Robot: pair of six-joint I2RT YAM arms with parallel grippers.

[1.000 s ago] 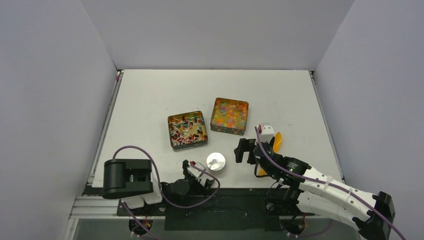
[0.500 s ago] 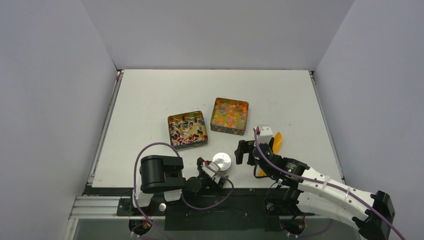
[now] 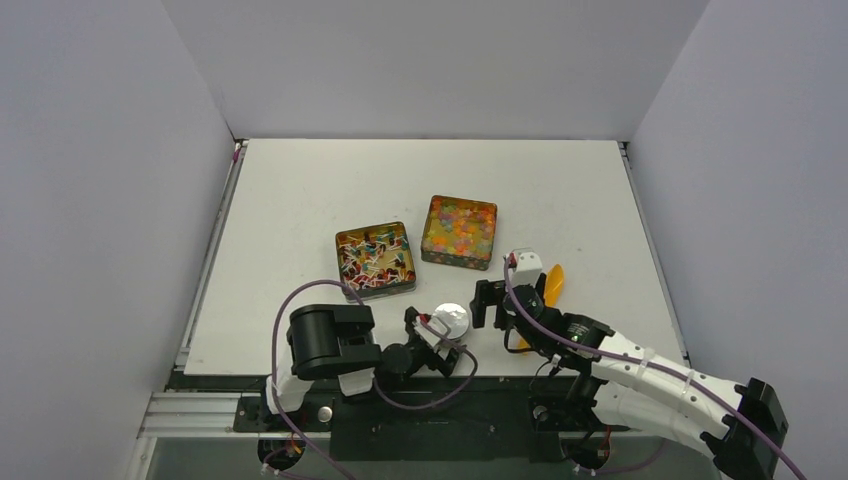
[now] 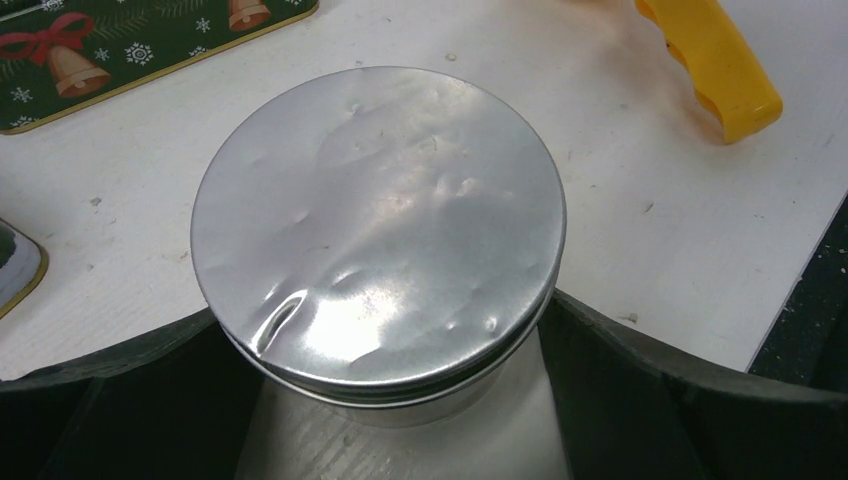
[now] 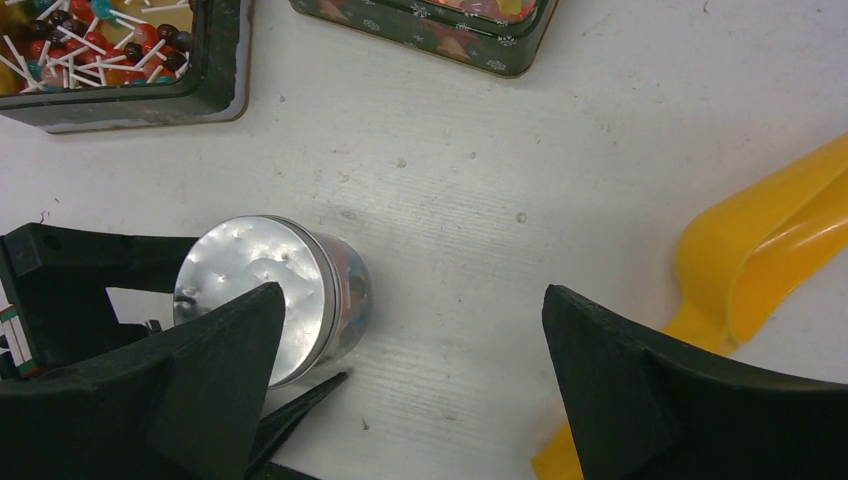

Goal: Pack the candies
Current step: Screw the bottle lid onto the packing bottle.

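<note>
The lollipops fill a green square tin at mid table; they also show in the right wrist view (image 5: 90, 40). Other colorful candies (image 3: 460, 228) fill a second tin to its right. A small clear jar (image 3: 450, 320) with a dented silver lid (image 4: 380, 220) stands near the front edge, with some candies visible through its side (image 5: 352, 285). My left gripper (image 4: 385, 312) has its fingers against both sides of the jar. My right gripper (image 5: 412, 295) is open and empty, low over the table between the jar and the orange scoop (image 5: 770, 250).
The scoop (image 3: 545, 290) lies on the table right of my right gripper (image 3: 487, 302). The bell-patterned side of a tin (image 4: 130, 50) is just beyond the jar. The table's front edge (image 4: 790, 330) is close to the jar.
My left arm swung right and reached the jar, which then shifted a little to the right with it. My right gripper barely moved.
</note>
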